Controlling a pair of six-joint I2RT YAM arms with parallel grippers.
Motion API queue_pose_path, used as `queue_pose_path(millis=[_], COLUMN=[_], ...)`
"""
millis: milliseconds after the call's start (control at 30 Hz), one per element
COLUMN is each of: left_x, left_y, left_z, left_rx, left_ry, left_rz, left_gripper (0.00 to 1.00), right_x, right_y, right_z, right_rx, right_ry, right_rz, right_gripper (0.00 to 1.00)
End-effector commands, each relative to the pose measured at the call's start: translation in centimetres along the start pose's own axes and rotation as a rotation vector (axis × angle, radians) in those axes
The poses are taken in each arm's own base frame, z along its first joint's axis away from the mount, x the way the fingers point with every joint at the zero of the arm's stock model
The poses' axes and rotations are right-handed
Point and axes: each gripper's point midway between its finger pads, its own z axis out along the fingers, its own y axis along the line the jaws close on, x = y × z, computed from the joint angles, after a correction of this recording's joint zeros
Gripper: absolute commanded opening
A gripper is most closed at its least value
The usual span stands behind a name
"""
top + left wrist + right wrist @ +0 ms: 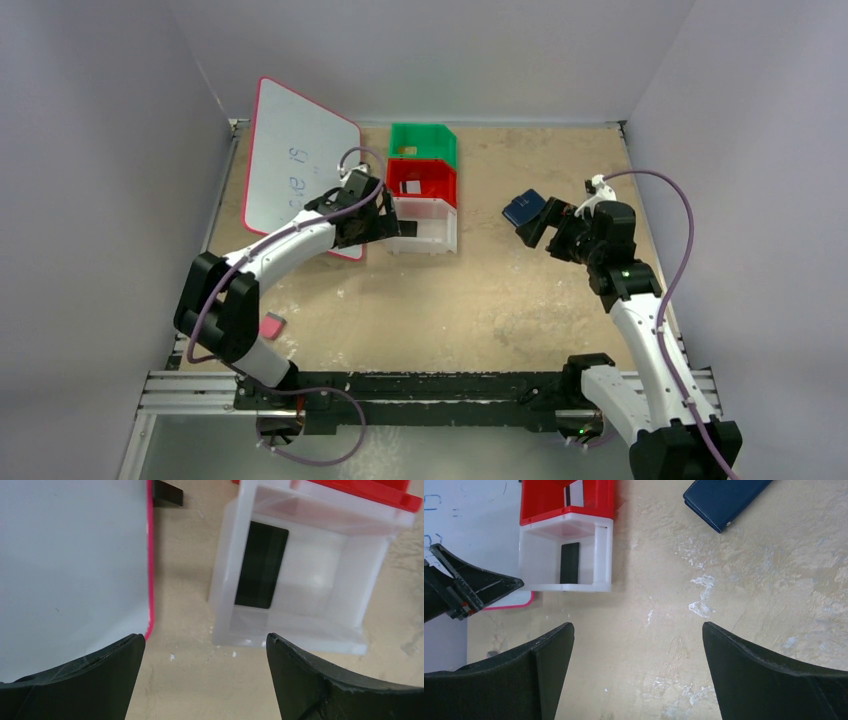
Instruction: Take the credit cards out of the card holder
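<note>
Two tools apart and empty — the black card lay inside the white bin.
The closed card holder rested on the worktop; cards looked thin, stiff, slick — best pinched by an edge.

Card holder cut off by the right wrist view's top edge, whiteboard writing too blurred to read, green bin contents perhaps a card
</note>
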Motion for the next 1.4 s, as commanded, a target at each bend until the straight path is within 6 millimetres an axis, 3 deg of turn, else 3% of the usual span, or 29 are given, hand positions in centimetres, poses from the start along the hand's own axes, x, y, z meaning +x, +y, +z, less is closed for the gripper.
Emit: queue_pose_path(millis=[0,300,700,933,1067,1200,1367], left_x=[-2.5,-3.2,-6.3,-8.9,-9.4,-9.3,-8.0], left_y=[2.3,11.1,17.5,17.6,15.2,11.8,8.6], left_z=[1.0,1.5,-0.4,-1.2,-1.1,-1.9,-3.0], left_rx=[-0.128,-0.335,-0.549,-0.552,-0.416,-0.222,-0.048], left_ry=[-0.106,-0.091,-0.127,-0.162,-0.151,-0.142,-0.094], left_rz=[-0.016,-0.064,-0.067,-0.052,-0.049,-0.082,-0.135], left_gripper=[0.92,0.93,0.95,0.96,0.98,1.00,1.00], right_x=[-0.2,0.4,0.4,1.0,0.6,-1.5,-5.2], right_y=[0.4,-0.2,-0.3,0.5,1.0,1.4,2.8], right_z=[-0.6,-0.4,0.4,1.2,2.1,3.9,8.5], right_rx=[-0.011,0.005,0.007,-0.061,-0.096,-0.107,-0.129], right_ry=[0.002,0.010,0.026,0.058,0.057,0.023,0.033], right_rz=[0.014,0.020,0.013,-0.002,-0.022,-0.069,-0.130], right_gripper=[1.00,1.00,1.00,1.00,1.00,1.00,0.99])
